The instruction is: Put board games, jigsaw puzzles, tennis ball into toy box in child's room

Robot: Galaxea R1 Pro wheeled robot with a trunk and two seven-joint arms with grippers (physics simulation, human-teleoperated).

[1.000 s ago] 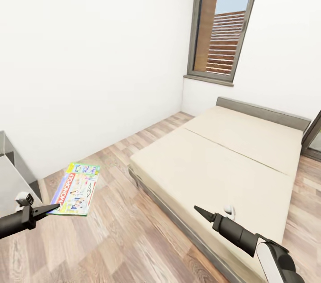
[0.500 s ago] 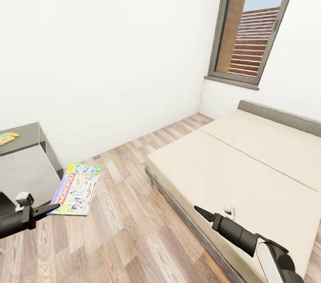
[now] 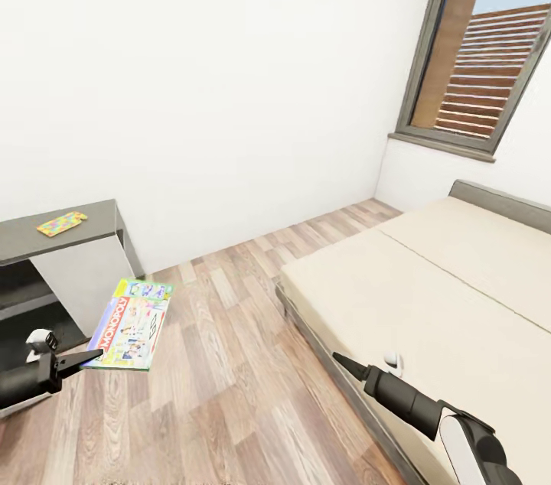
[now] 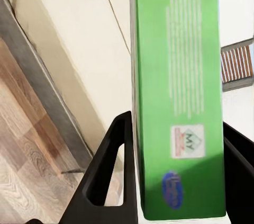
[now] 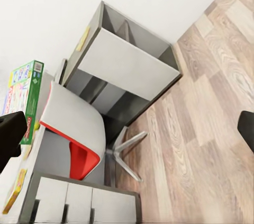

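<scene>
White walls, a plank floor [image 3: 222, 362] and a window [image 3: 478, 72] frame the head view. The bed [image 3: 428, 301] fills 3 to 5 o'clock, its pads bare. At 9 o'clock the table [image 3: 69, 236] shows its dark side section with a puzzle [image 3: 61, 223] on top. The left gripper [image 3: 73, 359], at 8 o'clock, pinches the pale green board game [image 3: 130, 323] by its near short edge; the box's long axis runs away from the fingers toward 12. The right gripper [image 3: 344, 365] points toward 10 o'clock over the bed edge; whether its fingers are spread cannot be told here.

In the left wrist view, black fingers [image 4: 108, 173] press both faces of the box's green side [image 4: 177, 91].

In the right wrist view, the table [image 5: 132, 65] and a red-and-white chair [image 5: 74, 128] lie ahead, and one blurred fingertip at each side edge suggests spread, empty fingers. The left arm is judged nearer the table, so the carry should turn toward 9 o'clock.
</scene>
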